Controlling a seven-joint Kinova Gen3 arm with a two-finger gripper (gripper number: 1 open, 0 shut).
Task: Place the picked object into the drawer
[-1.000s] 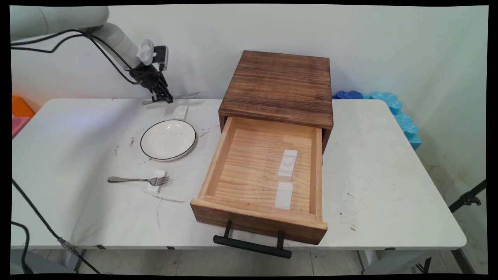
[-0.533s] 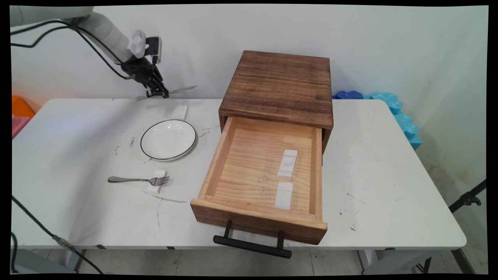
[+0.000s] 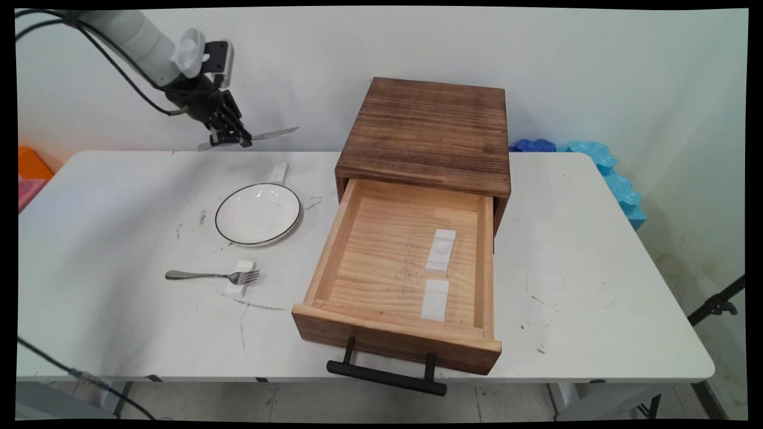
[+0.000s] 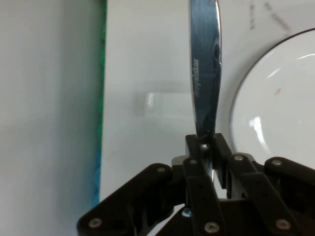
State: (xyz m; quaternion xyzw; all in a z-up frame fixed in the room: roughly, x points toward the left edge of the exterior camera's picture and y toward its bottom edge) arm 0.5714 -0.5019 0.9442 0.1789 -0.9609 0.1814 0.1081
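The claw (image 3: 229, 138) grips a knife (image 3: 271, 133) above the table (image 3: 119, 196), behind the plate (image 3: 257, 214).

white arm (image 3: 134, 36), black cables (image 3: 113, 65), black pincer (image 3: 229, 138)

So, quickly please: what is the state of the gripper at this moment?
Gripper: closed on a table knife, held in the air above the far left part of the table, beyond the plate.
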